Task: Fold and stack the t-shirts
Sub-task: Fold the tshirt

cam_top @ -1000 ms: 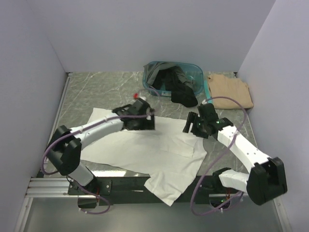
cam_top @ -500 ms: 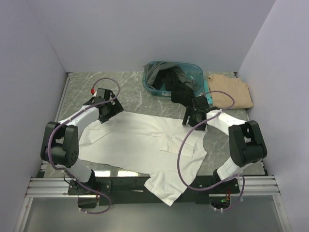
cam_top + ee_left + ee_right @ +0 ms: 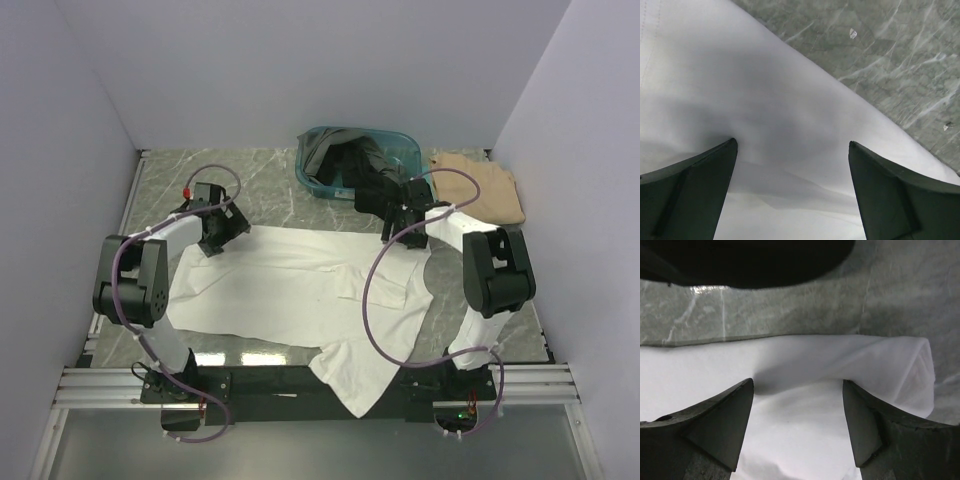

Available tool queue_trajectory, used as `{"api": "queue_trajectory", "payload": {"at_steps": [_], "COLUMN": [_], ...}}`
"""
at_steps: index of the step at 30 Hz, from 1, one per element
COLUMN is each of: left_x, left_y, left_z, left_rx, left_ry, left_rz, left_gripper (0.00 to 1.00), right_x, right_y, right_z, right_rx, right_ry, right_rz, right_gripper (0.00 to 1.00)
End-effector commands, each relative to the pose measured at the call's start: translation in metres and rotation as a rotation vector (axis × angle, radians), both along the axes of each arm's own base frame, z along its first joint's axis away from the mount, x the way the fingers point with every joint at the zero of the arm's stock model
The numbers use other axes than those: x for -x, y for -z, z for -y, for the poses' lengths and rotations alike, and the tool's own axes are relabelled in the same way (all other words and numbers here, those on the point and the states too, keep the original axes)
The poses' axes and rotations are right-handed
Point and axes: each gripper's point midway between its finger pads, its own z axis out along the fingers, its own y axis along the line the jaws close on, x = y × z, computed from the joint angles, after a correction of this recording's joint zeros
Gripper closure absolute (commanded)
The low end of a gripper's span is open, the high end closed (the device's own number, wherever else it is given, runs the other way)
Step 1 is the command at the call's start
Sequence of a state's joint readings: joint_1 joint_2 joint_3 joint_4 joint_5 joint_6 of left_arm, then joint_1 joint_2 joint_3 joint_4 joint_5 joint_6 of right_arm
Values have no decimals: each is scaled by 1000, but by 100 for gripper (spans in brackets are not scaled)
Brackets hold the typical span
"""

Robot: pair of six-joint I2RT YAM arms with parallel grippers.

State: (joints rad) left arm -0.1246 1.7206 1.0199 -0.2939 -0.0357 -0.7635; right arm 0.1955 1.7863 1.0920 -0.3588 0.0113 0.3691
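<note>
A large white t-shirt (image 3: 300, 290) lies spread over the marble table, one part hanging past the near edge. My left gripper (image 3: 215, 236) is low over its far left corner. In the left wrist view the left gripper (image 3: 792, 145) is open, with white cloth (image 3: 740, 100) flat beneath it. My right gripper (image 3: 400, 226) is at the shirt's far right corner. It is open (image 3: 797, 385) astride a rolled fold of white cloth (image 3: 840, 360). A tan t-shirt (image 3: 485, 188) lies folded at the far right. Black and dark t-shirts (image 3: 370, 180) spill from the basket.
The teal plastic basket (image 3: 312, 182) stands at the back centre, just beyond the right gripper; its black cloth (image 3: 750, 260) fills the top of the right wrist view. Bare marble table (image 3: 260, 180) shows behind the white shirt. Walls close in on three sides.
The left arm swung from the shirt's middle out to its far left corner. The right arm drew back toward the basket. The white shirt now lies slightly farther back.
</note>
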Motion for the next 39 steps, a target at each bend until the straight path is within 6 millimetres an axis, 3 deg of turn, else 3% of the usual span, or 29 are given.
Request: {"api": "queue_trajectory", "payload": {"at_steps": [1,9,16,19,22,23,24,25,29,31,33,34,35,36,38,39], "left_x": [-6,-20,-30,-37,-43,-43,-42,-37,-10,11,50,60,82,93,114,134], "left_y": [7,3,2,-13,-48,-48,-65,-70,-107,-101,-90,-86,-74,-68,-59,-49], "left_z": [0,-2,-14,-20,-27,-29,-31,-38,-53,-70,-90,-96,-99,-101,-111,-115], "left_rx": [9,6,-18,-29,-56,-67,-71,-96,-100,-126,-173,-177,-186,-187,-206,-222], "left_ry": [8,-2,-31,-42,-67,-76,-89,-114,-218,-328,-474,-534,-561,-589,-661,-686], "left_rz": [-15,-8,-9,18,88,83,119,119,190,161,85,78,37,18,-3,-37], "left_gripper": [0,1,1,1,1,1,1,1,1,1,0,0,1,1,0,1], "right_x": [-25,-55,-63,-61,-58,-57,-53,-51,-37,-24,-11,-6,-3,4,10,18], "right_y": [-6,-12,-17,-26,-42,-47,-48,-61,-81,-88,-87,-98,-100,-98,-116,-112], "right_z": [7,12,18,19,22,23,23,24,25,24,20,19,18,17,15,15], "right_rx": [46,69,95,95,100,100,100,98,74,51,17,0,-19,-26,-63,-75], "right_ry": [-48,-68,-69,-66,-50,-42,-40,-34,15,24,37,43,61,67,93,94], "right_rz": [39,59,74,94,127,140,141,167,199,219,220,254,261,262,323,321], "right_gripper": [22,22,22,22,21,21,21,21,21,21,20,20,19,19,19,19]}}
